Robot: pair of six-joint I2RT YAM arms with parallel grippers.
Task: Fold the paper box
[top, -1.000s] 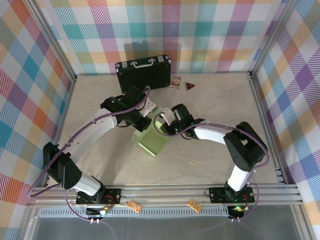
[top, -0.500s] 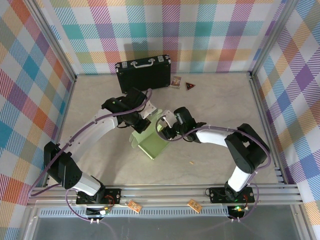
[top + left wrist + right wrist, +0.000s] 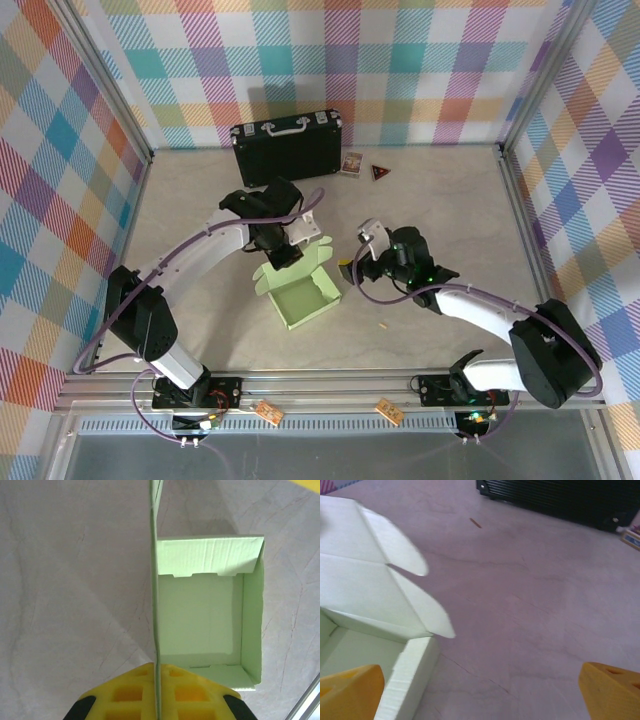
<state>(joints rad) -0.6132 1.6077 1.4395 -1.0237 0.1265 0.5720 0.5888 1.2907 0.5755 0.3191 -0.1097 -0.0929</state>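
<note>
Now that the right jaws have let go, the picture differs from a second ago. They were nearly shut at the right side of the paper box point(image 3: 303, 298) and now stand fully spread. The right arm point(image 3: 472, 306) is pulled back to the right, with its jaws near the box's right wall but clear of it. The right wrist view agrees: yellow fingertips point(image 3: 350, 692) wide apart, nothing between them, and bare surface point(image 3: 530, 605) ahead.

The left jaws are unchanged, closed on the box's upright panel at its far-left edge. In the left wrist view the thin card runs edge-on between the yellow pads point(image 3: 125, 696), with the tray just to its right.

The box has moved too. It was tipped up between the two arms. It now sits flat on the surface, mid-scene and slightly left of centre, open side up. It is on the near side of the black case point(image 3: 288, 146) and well apart from it. All the walls stand, but the folded-over panel on the right end wall still leans inward, its tabs not seated. The lid panel, with its rounded ear flaps point(image 3: 407, 555), is up and not folded over.

My read:
- The tray stage looks nearly done, and what's left is pressing in the right end wall's panel, then closing the lid and tucking it in.
- The right arm is free for that.
- Only the left pinch steadies the box now, and the card is light. A careless push on the lid could slide or skew it.
</note>
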